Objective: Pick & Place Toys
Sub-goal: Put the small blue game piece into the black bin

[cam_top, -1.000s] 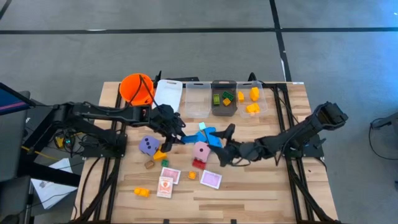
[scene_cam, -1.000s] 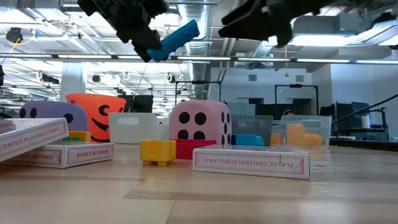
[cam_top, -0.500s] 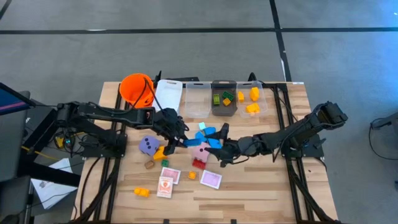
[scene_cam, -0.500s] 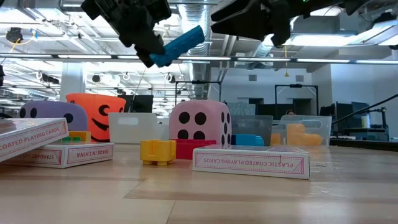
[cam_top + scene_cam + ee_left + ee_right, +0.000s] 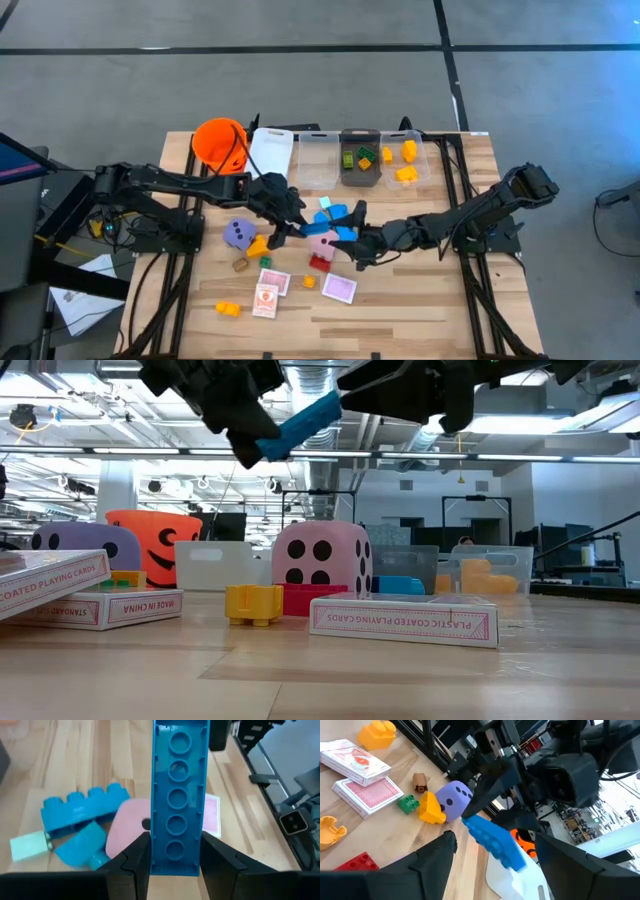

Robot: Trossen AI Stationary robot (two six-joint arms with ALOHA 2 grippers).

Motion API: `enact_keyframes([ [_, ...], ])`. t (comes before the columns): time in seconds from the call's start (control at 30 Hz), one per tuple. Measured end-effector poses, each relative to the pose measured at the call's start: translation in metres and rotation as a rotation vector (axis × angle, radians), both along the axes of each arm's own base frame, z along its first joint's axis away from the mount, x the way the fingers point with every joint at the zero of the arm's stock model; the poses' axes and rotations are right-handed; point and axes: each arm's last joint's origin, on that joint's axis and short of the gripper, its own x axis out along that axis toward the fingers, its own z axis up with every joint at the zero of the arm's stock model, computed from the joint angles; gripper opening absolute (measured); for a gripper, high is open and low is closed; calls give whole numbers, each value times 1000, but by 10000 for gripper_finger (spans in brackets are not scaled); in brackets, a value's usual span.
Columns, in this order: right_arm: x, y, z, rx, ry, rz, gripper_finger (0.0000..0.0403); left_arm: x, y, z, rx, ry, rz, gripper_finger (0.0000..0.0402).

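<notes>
In the left wrist view, a long blue brick (image 5: 179, 795) shows five round sockets.

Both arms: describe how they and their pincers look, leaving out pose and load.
Both arms are dark, jointed and slender. The left pincer has two flat black fingers with angular edges; the right pincer has two broad, matte black fingers. No markings are legible.

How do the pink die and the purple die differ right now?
The pink die sits mid-table beneath the left claw, with blue bricks beside it; the purple die lies farther left, next to a yellow brick. In the low view the two dice look about the same size. Both rest on the table, dotted and untouched.
</notes>
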Motion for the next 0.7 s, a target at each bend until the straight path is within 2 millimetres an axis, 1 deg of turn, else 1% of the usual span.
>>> enact_keyframes([
  [0.1, 0, 0, 0, -3, -3, 1, 271, 4, -1, -6, -1, 11, -5, 127],
  [0.27, 0, 0, 0, 0, -1, 0, 271, 9, -4, -10, -13, 4, -28, 127],
  [0.47, 0, 0, 0, -2, 4, 0, 271, 12, -10, -6, -20, -43, -47, 127],
  [0.7, 0, 0, -1, 3, 14, 19, 268, 13, -10, -5, -38, -52, -34, 127],
])
